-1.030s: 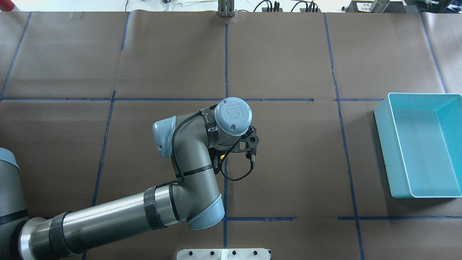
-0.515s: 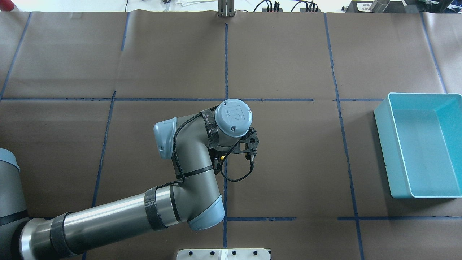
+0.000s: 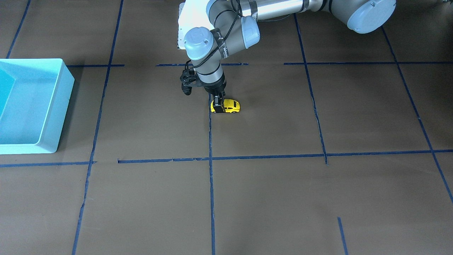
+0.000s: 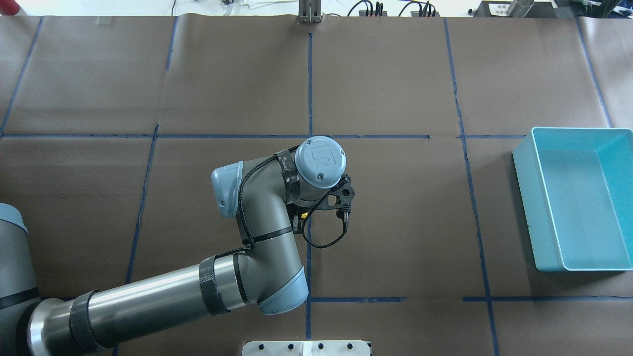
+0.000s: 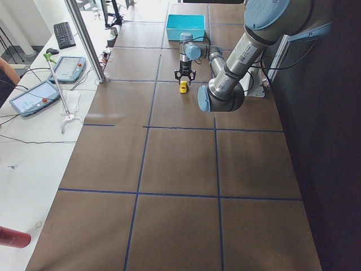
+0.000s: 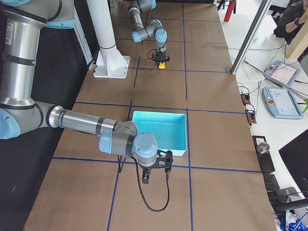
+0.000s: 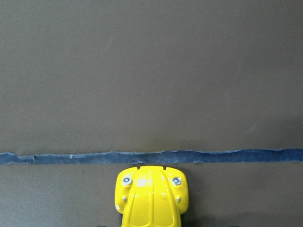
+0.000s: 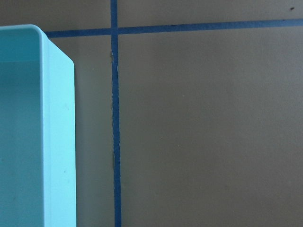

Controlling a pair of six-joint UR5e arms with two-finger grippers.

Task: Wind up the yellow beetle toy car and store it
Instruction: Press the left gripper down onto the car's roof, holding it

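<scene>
The left claw [image 3: 218, 107], still open at the car [image 3: 230, 105], is closing. I cannot tell the right claw [image 6: 146, 180] — apart or together.

A table covered with brown paper and three things on it

The table [image 3: 318, 198] is covered with brown paper [image 4: 385, 79], divided into squares by blue tape lines [image 3: 211, 184]. The yellow beetle toy car [image 3: 230, 106] stands on its wheels near the middle, just beside one line. A turquoise bin [image 3: 63, 106] sits at the robot's right end, well apart from the car. A white base plate [image 4: 306, 347] lies at the robot's edge.
</scene>
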